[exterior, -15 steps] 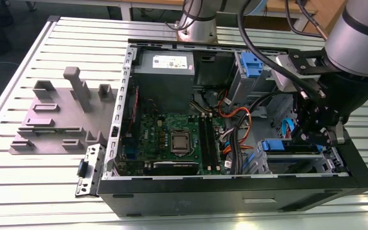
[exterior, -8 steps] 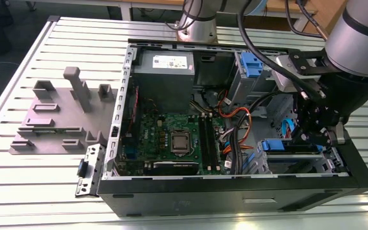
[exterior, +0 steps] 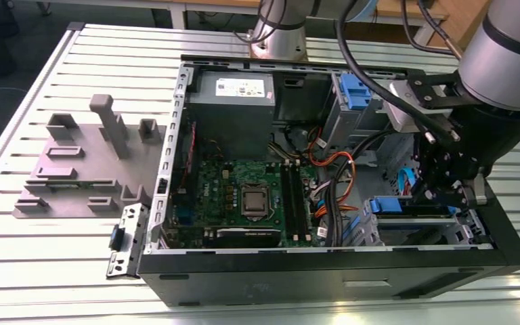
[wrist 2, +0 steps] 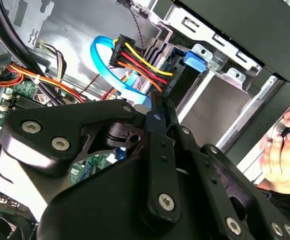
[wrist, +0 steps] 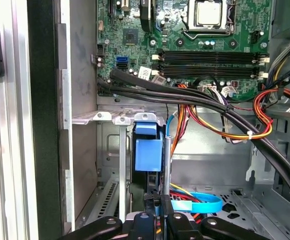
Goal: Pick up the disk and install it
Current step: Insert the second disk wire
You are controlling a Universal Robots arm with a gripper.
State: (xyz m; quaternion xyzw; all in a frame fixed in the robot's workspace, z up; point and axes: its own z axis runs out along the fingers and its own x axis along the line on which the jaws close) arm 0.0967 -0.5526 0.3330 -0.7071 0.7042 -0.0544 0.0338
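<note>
Disk (wrist: 148, 150) stands edge-on in the drive cage (wrist: 110, 118) inside the open computer case (exterior: 332, 271). In the first wrist view I see its blue frame facing the camera, with the frame's far end level with the cage's bent metal tabs. In the exterior view the same blue frame lies along the cage, toward the exterior view's right, with the motherboard (exterior: 251, 196) beside it. The arm reaches down into that corner of the case. Gripper (wrist: 156, 201) is right at the disk's near edge. Fingers (wrist 2: 160, 150) are drawn narrow and look pinched on that edge; I see nothing else between them. In the second wrist view they converge on the disk's dark side. A connector with red, yellow and black wires (wrist 2: 135, 57) and a looped blue flat cable (wrist 2: 101, 55) sit just beside it. I can't tell if that connector is plugged into the disk. Thick black cables (wrist: 185, 95) cross between the motherboard and the cage. The grey power-supply box (exterior: 233, 95) sits at the case's far end, well apart from the disk. The case rests on a slatted table (exterior: 61, 271), and a grey fixture block (exterior: 89, 162) sits beside it on the exterior view's left. A person's hand (wrist 2: 285, 155) is just outside the case wall, near the cage.
</note>
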